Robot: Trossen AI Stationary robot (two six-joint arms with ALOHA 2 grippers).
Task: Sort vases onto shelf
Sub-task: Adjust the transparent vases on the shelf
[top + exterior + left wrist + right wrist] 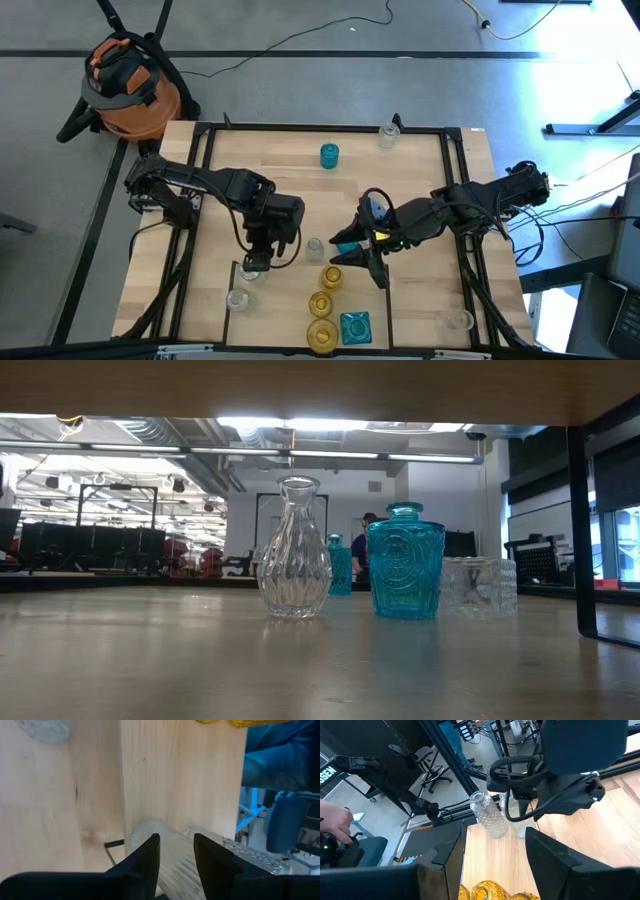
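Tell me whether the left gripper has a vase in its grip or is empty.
Holding one. In the left wrist view the left gripper has its fingers closed on either side of a clear ribbed vase.

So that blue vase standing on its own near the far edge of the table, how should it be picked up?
Probably from straight above, pinching opposite sides of its round body. The teal vase stands upright with bare table all around, so nothing blocks either side.
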